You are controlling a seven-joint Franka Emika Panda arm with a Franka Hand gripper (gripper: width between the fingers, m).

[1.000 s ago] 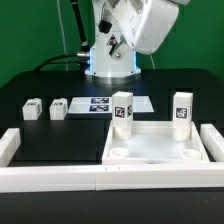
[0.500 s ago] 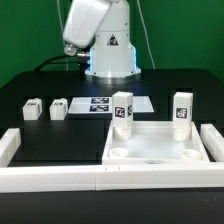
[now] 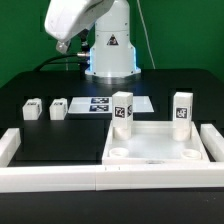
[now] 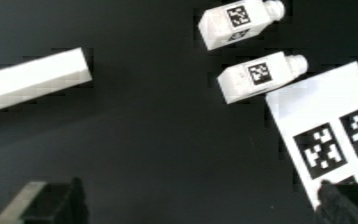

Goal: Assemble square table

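Observation:
The white square table slab (image 3: 155, 150) lies at the front right. Two white tagged legs stand upright in its far corners, one on the left (image 3: 123, 113) and one on the right (image 3: 180, 112). Two loose legs lie on the black table at the exterior view's left (image 3: 32, 109) (image 3: 58, 108). They also show in the wrist view (image 4: 240, 20) (image 4: 265, 72). My gripper (image 3: 62, 44) hangs high above the left back of the table. In the wrist view the gripper (image 4: 202, 205) is open and empty, with dark fingertips (image 4: 51, 205) wide apart.
The marker board (image 3: 110, 104) lies in front of the robot base, and it also shows in the wrist view (image 4: 336, 135). White border rails run along the left (image 3: 8, 148), front (image 3: 60, 180) and right (image 3: 212, 140). One rail shows in the wrist view (image 4: 30, 80).
The arm has swung from above the right side to the exterior view's left, high over the loose legs. No part has moved.

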